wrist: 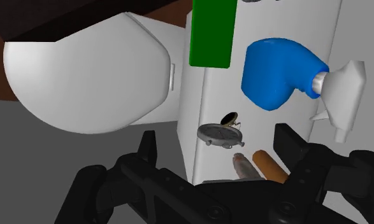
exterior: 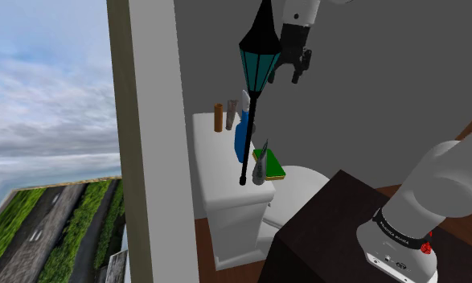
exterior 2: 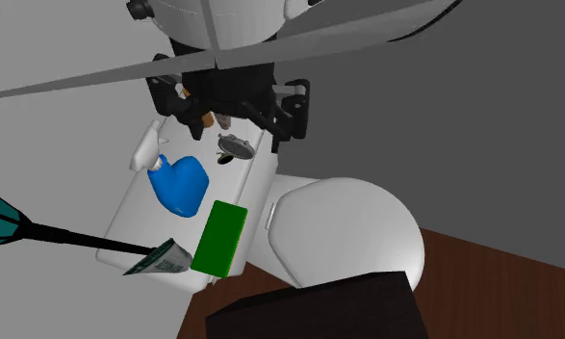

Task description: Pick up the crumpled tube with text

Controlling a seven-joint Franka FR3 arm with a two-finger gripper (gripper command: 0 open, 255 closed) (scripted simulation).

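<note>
White toilet tank lid (exterior: pixel 214 161) carries everything. We see our black gripper (exterior: pixel 294 68) hanging high above its far end, fingers spread and empty, over the brown cylinder (exterior: pixel 218 117). The crumpled tube (exterior 2: pixel 163 260) sits at the lid's near end, past the blue spray bottle (exterior 2: pixel 181 185), just beside the green box (exterior 2: pixel 219 239). We judge its long axis runs upright.

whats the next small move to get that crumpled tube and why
Probably shift the open end effector along the tank lid toward the tube before descending: it hangs high over the end with the brown cylinder, while the tube lies at the other end, beside the green box.
</note>
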